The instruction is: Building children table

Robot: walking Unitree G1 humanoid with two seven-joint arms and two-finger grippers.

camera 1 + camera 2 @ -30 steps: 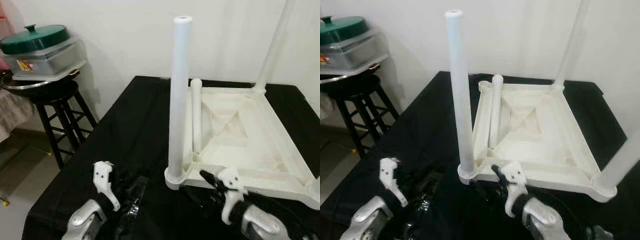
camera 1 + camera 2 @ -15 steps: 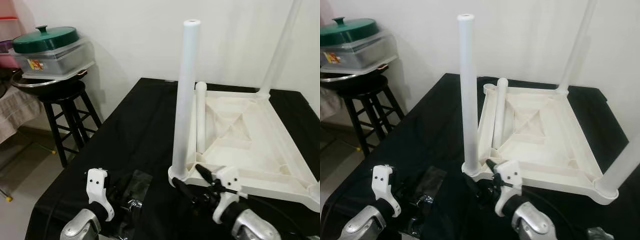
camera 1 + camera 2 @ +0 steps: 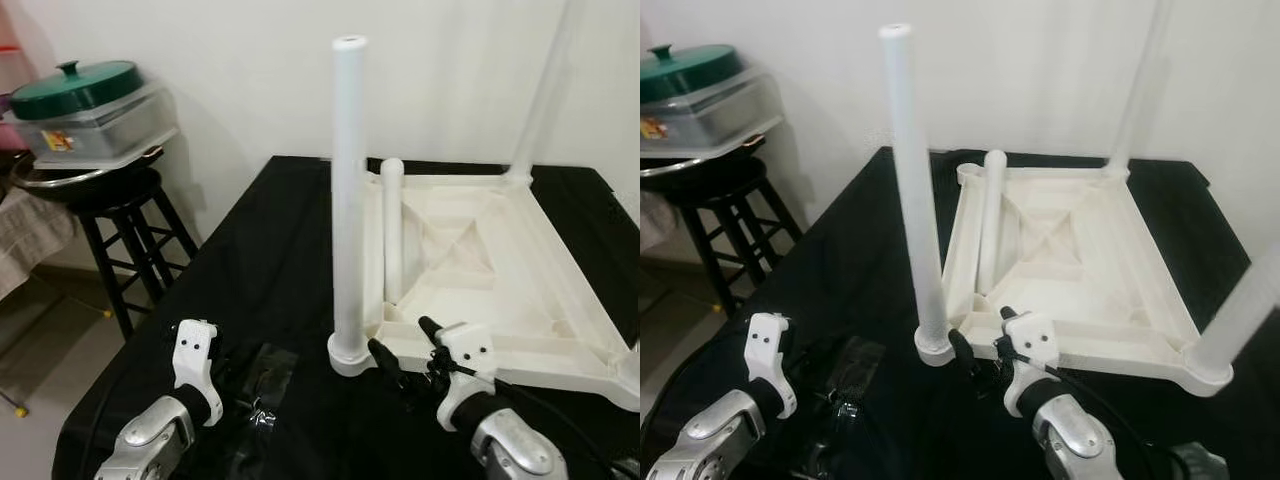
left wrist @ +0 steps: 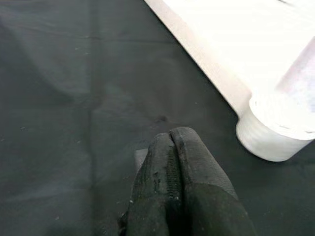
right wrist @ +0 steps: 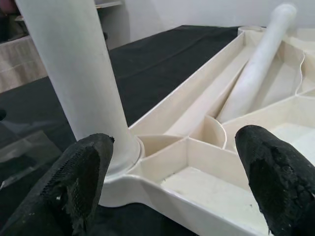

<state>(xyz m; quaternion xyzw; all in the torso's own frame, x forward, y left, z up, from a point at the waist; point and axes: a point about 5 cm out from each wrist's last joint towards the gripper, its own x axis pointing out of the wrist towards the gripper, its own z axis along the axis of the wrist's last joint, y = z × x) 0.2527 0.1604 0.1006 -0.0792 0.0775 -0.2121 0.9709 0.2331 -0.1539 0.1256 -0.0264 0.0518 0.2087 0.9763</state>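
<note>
- I have the right gripper (image 3: 402,352) spread wide, its two black fingers (image 5: 81,184) apart and holding nothing, right at the near edge of the upturned white tabletop (image 3: 480,262).
- Just ahead of it and slightly to its left, an upright leg (image 3: 348,200) stands in the near corner socket of the tabletop; through the right wrist camera that leg rises just past one finger, close but not gripped.
- A loose leg (image 3: 392,230) lies flat inside the tabletop's ribbed underside, straight beyond the right gripper, pointing away toward the wall.
- Further off, at the far right corner from the gripper, I see another leg (image 3: 540,95) standing, and one more leg (image 3: 1245,320) stands at the near right corner, to the gripper's right.
- My left gripper (image 4: 177,147) is pressed together with nothing between its fingers, hovering low over the black surface (image 3: 270,250), with the near corner socket ahead of it and to its right.
- A clear plastic bag (image 3: 265,375) lies on the surface between the two grippers, nearer the left one.
- Well off to the left of the left gripper, a dark stool (image 3: 120,215) carries a clear box (image 3: 95,125) with a green lid.
</note>
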